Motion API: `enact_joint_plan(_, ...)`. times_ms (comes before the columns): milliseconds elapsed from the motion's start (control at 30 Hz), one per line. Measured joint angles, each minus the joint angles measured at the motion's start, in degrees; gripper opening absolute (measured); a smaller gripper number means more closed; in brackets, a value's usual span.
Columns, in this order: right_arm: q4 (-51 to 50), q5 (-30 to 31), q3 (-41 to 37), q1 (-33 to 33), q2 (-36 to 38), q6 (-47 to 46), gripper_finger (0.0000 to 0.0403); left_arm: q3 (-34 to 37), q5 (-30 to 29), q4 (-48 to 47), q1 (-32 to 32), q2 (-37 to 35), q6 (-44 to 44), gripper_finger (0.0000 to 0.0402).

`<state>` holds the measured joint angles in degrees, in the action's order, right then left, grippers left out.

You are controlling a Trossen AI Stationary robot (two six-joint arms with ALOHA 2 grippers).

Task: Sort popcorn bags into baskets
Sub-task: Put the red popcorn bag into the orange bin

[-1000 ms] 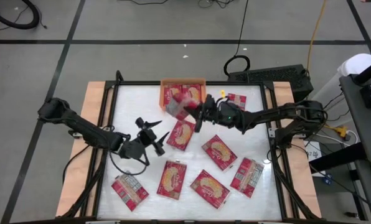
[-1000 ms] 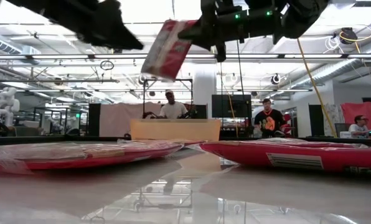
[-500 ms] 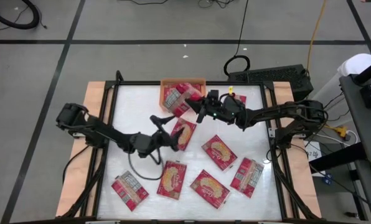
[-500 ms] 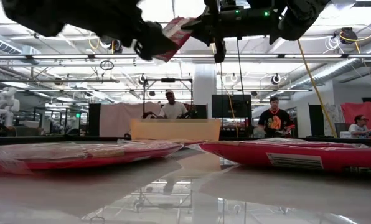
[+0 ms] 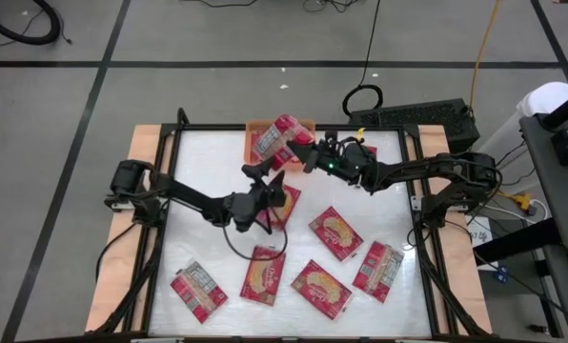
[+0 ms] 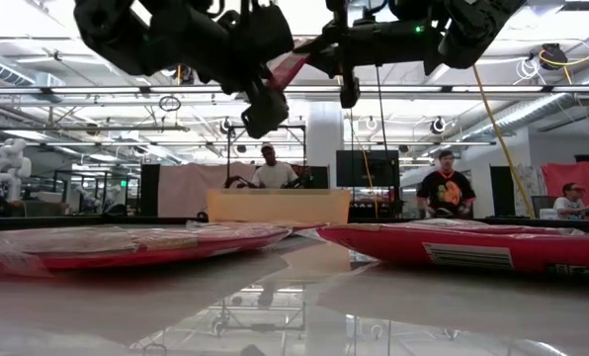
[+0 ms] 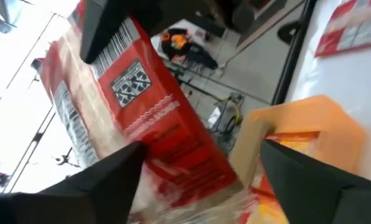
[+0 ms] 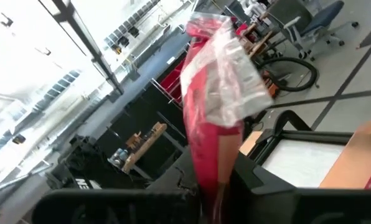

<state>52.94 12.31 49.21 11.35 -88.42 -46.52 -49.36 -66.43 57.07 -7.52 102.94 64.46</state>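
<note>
A red popcorn bag (image 5: 285,133) hangs in the air over the orange basket (image 5: 309,124) at the table's far edge, with my right gripper (image 5: 306,158) shut on it. The basket holds another bag (image 5: 262,145). My left gripper (image 5: 265,177) is open just near-left of the held bag. In the left wrist view its fingers stand on either side of the bag's printed face (image 7: 142,118), which is farther off, without touching it. In the low view the left gripper (image 6: 259,99) covers most of the bag. My right gripper pinches one end of the popcorn bag (image 8: 214,177) between its two fingers. The fingers come about level from the table's right. The bag sticks out past the fingertips, crumpled at its free end (image 8: 226,68), and is lifted clear above the basket.
Several more popcorn bags lie flat on the white table: (image 5: 336,233), (image 5: 320,289), (image 5: 263,273), (image 5: 198,291), (image 5: 379,269), one beside the basket (image 5: 364,152) and one under my left gripper (image 5: 286,202). People stand in the room beyond the table (image 6: 273,170).
My left gripper has moved toward the table's right and far edge, up to the held bag, and has rolled about its own line. My right gripper has rolled, swinging the bag from hanging low on its left to over the basket.
</note>
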Motion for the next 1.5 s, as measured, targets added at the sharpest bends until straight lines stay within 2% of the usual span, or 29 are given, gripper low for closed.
enact_joint_plan(233,-0.05,0.61,0.0,-0.02,0.0,-2.8,0.0023,-1.47,-4.67,0.24,0.63,-0.03,-0.56,0.0185)
enact_joint_plan(400,-1.06,2.75,0.02,-0.11,0.02,-4.15,0.0023,-1.55,-4.97,0.21,1.56,-0.03,-2.48,0.0114)
enact_joint_plan(533,-2.2,2.87,0.02,-0.13,0.02,-5.26,0.0023,-1.55,-5.07,0.22,2.23,-0.03,-4.19,0.0087)
enact_joint_plan(733,-2.95,2.87,0.02,-0.15,0.03,-5.37,0.0023,-1.53,-5.12,0.16,2.46,-0.03,-5.26,0.0075)
enact_joint_plan(867,-4.33,2.83,0.02,-0.15,0.06,-5.15,0.0024,-1.53,-5.34,0.08,2.2,-0.03,-4.97,0.0022)
enact_joint_plan(967,-5.35,2.72,0.04,-0.15,0.11,-4.99,0.0035,-1.51,-5.43,0.05,2.14,-0.03,-4.97,0.0018)
enact_joint_plan(1133,-5.92,1.38,0.04,-0.05,0.11,-0.58,0.0082,-1.51,-5.6,0.05,1.92,-0.03,-4.95,0.0015)
enact_joint_plan(1500,-8.73,-1.29,-0.01,0.7,1.23,3.58,0.0264,-1.51,-7.24,-0.04,1.0,-0.07,-5.04,0.0014)
